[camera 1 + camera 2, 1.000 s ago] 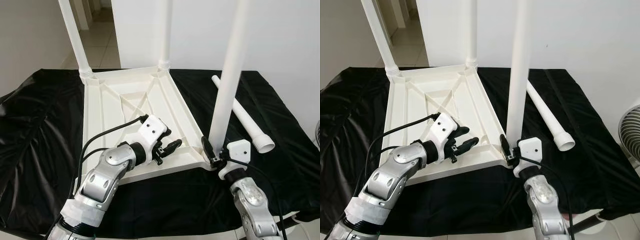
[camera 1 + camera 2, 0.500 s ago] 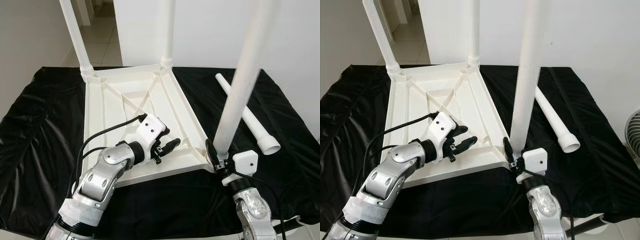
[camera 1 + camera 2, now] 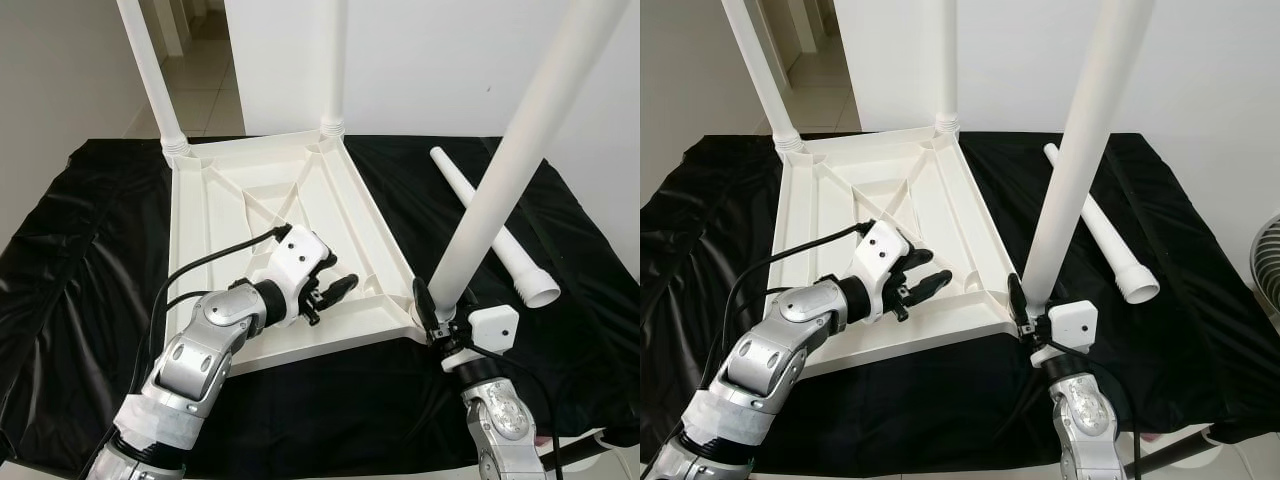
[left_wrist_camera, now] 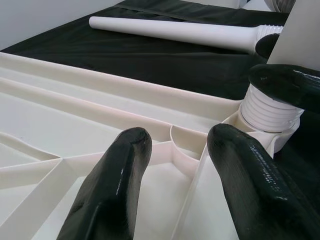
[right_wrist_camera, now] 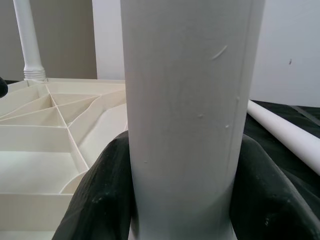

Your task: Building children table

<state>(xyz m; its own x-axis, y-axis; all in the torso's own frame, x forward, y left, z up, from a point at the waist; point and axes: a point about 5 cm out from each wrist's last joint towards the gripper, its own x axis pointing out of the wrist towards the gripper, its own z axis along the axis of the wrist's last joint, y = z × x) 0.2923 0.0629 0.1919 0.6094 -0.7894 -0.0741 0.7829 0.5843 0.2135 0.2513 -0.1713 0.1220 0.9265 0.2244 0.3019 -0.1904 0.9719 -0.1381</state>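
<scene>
**Three legs raised, one lying loose: third leg at the near right socket**

Item 1. White ribbed plastic tabletop [image 3: 250, 210], inverted, lying on a worktop draped in black cloth [image 3: 90, 300]. Two white tubular plastic legs [image 3: 148, 75] stand upright in its far corner sockets.

Item 2. Third white tubular leg [image 3: 500, 180], its threaded foot sitting at the near right corner socket [image 4: 270, 117]. It leans clearly away from upright, toward the robot's right and back.

Item 3. Fourth white tubular leg [image 3: 490, 225], unfitted, lying flat on the cloth to the right of the tabletop, well apart from both arms.

Item 4. Right claw [image 3: 432, 305], clamped on the base of the tilted leg; the right wrist view shows a black finger on each side of the tube.

Item 5. Left claw [image 3: 330, 292], fingers [image 4: 115, 190] apart, holding nothing, poised over the inner ribs near the same corner.

Risk note. Judged from the lean, the thread may bite crooked and cross-thread if turned now, or the foot may pop out of the socket. With the left claw not bearing down, the light tabletop could also slide or lift under the sideways load.
</scene>
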